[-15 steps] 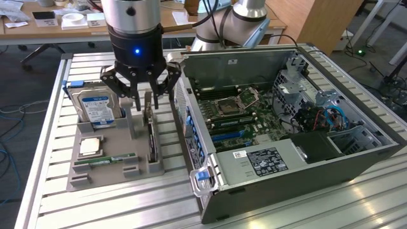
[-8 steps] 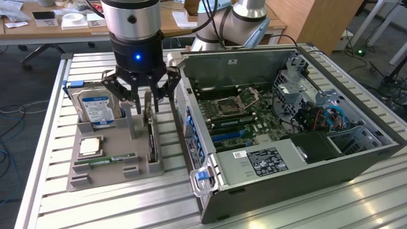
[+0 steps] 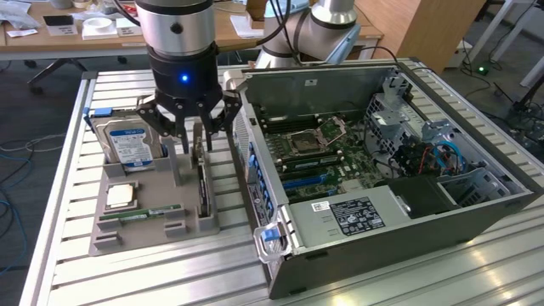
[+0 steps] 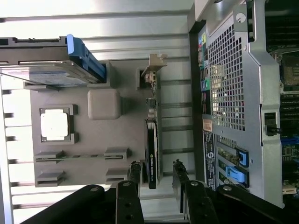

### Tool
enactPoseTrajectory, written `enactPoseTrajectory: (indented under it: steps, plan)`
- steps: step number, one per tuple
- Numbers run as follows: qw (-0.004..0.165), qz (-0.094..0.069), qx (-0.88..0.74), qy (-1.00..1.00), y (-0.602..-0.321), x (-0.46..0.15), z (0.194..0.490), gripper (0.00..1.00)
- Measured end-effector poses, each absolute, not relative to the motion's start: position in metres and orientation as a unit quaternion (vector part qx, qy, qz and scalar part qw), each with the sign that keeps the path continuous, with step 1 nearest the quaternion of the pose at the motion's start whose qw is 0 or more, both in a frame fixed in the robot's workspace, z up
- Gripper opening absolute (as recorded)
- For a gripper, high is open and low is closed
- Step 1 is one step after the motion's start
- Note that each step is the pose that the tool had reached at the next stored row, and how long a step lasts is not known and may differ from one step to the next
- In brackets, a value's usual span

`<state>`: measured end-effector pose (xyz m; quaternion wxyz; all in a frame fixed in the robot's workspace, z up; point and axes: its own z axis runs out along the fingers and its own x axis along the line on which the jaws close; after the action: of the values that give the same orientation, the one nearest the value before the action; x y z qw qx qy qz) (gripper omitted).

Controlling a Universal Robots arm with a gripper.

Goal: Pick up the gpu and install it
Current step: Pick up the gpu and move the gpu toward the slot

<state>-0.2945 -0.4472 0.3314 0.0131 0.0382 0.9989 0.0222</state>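
GPU: thin flat card, dark, seen edge-on as a slim strip. It stands upright on its long edge in the slot along the exterior view's right side of the grey holder. Long axis runs near to far, with a pale bracket at the far end. It is just beside the open computer case, a narrow gap between them.

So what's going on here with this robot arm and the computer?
A robot arm is working on the gpu, which stands on edge in a grey parts tray beside the open computer case. Its end effector hangs over the card with fingers open on either side, not clamped on it. The card is not yet in the case.
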Motion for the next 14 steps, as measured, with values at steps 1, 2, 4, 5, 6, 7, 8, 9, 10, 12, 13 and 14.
enactPoseTrajectory:
  steps: [1, 2, 4, 5, 6, 7, 8, 9, 10, 12, 13, 14]
  plan:
    - [0.013, 0.022, 0.038, 0.999, -0.447, -0.295, 0.331, 0.42]
    - [0.013, 0.022, 0.038, 0.999, -0.447, -0.295, 0.330, 0.42]
    - [0.013, 0.022, 0.038, 0.999, -0.447, -0.295, 0.328, 0.42]
    - [0.013, 0.022, 0.038, 0.999, -0.447, -0.295, 0.327, 0.42]
    - [0.013, 0.022, 0.038, 0.999, -0.447, -0.295, 0.326, 0.42]
    - [0.013, 0.022, 0.038, 0.999, -0.447, -0.295, 0.325, 0.42]
    - [0.013, 0.022, 0.038, 0.999, -0.447, -0.295, 0.324, 0.42]
    - [0.013, 0.022, 0.038, 0.999, -0.447, -0.295, 0.323, 0.42]
    - [0.013, 0.022, 0.038, 0.999, -0.447, -0.295, 0.322, 0.42]
    - [0.013, 0.022, 0.038, 0.999, -0.447, -0.295, 0.320, 0.42]
    - [0.013, 0.022, 0.038, 0.999, -0.447, -0.295, 0.319, 0.42]
    - [0.013, 0.022, 0.038, 0.999, -0.447, -0.295, 0.319, 0.42]
